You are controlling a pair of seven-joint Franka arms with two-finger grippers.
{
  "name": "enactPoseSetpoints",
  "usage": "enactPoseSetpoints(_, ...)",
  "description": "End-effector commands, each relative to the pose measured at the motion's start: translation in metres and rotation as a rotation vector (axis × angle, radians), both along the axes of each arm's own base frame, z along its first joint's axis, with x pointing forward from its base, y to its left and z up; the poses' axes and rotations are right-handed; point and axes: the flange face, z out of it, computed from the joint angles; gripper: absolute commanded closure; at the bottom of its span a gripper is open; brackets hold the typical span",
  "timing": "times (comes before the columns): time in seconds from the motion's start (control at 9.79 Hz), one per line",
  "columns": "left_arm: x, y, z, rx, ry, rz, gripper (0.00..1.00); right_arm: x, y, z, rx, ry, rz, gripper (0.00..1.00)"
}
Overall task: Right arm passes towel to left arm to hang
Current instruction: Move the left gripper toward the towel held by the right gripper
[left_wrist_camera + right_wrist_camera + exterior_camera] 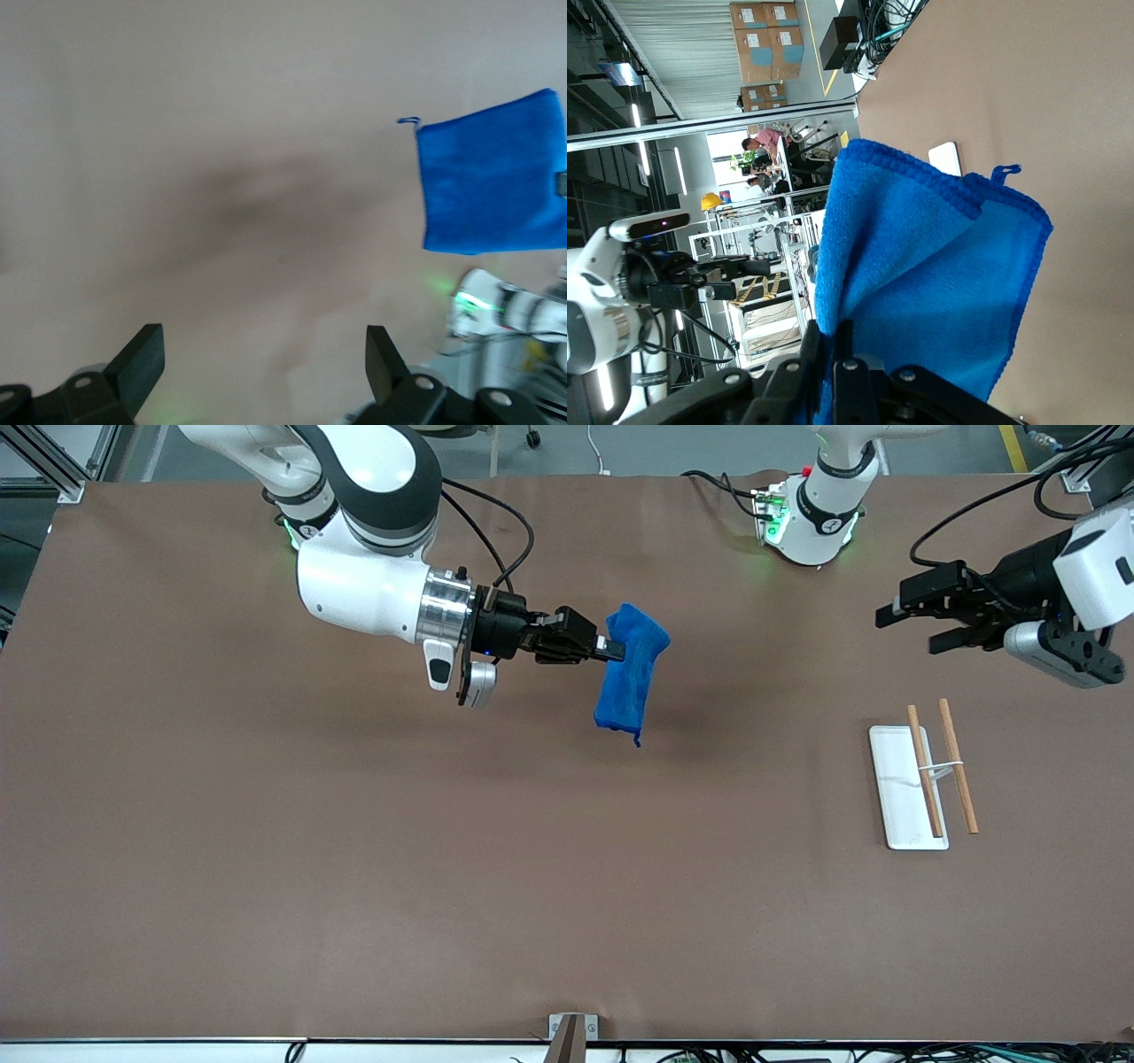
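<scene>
My right gripper [613,652] is shut on the blue towel [629,675], holding it in the air over the middle of the table; the towel hangs down folded from the fingers. In the right wrist view the towel [930,283] fills the middle, pinched between the fingers [843,354]. My left gripper [908,627] is open and empty, up in the air over the left arm's end of the table, pointing toward the towel. In the left wrist view the towel [492,177] shows some way off, with the open fingers [142,359] wide apart.
A white rack base [904,786] with two wooden rods [959,778] stands on the brown table [354,868] toward the left arm's end, nearer the front camera than the left gripper. The left arm also shows in the right wrist view [620,274].
</scene>
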Motion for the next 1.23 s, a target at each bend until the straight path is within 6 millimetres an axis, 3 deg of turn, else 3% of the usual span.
enactPoseSetpoints(0.0,-0.018,0.012,-0.048,-0.179,0.065,-0.012,0.00,0.000,0.004,0.003,0.022,0.004,-0.011,1.00)
enactPoseSetpoints(0.1,-0.022,0.015,-0.064,-0.250,0.081,-0.010,0.00,-0.001,0.005,0.003,0.022,0.006,-0.010,1.00)
enactPoseSetpoints(0.51,-0.027,-0.017,-0.140,-0.587,0.185,0.038,0.00,0.000,0.004,0.004,0.022,-0.006,-0.003,1.00)
enactPoseSetpoints(0.72,-0.026,-0.057,-0.174,-0.676,0.218,0.030,0.00,-0.003,0.007,0.005,0.016,-0.095,0.035,1.00)
enactPoseSetpoints(1.12,-0.012,-0.121,-0.218,-0.782,0.234,0.152,0.01,-0.014,0.019,0.010,0.019,-0.198,0.090,1.00)
